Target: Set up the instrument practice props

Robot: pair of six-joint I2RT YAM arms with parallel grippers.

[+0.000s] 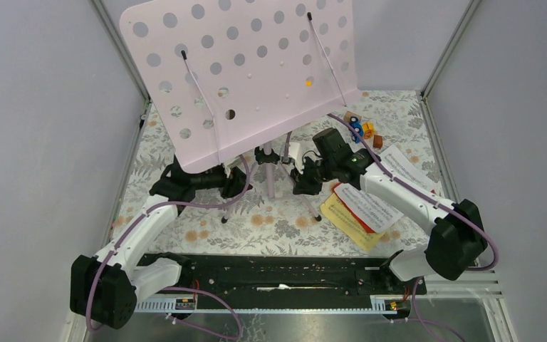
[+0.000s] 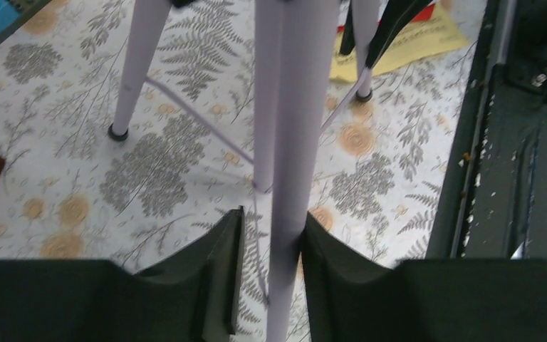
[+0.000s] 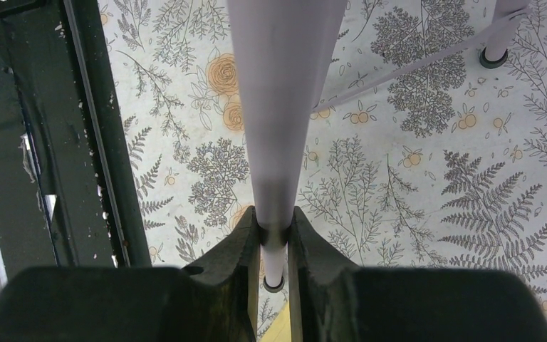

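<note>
The pale pink perforated panel [image 1: 256,64] stands tilted on the lilac tripod [image 1: 271,178] at the back middle. My left gripper [image 1: 236,184] straddles one lilac leg [image 2: 288,142]. In the left wrist view this gripper [image 2: 273,214] is open: the right finger touches the leg and a gap shows on the left. My right gripper [image 1: 300,187] is shut on another tripod leg [image 3: 278,107], and in its wrist view the gripper [image 3: 273,211] pinches the leg well above the black foot. White [image 1: 370,206], red [image 1: 352,206] and yellow [image 1: 345,217] pages lie stacked under the right arm.
Another white page [image 1: 406,167] lies at the right. Toy blocks [image 1: 367,130] and a small cork cylinder [image 1: 347,115] sit at the back right. A black rail [image 1: 278,271] runs along the near edge. Grey walls close in both sides.
</note>
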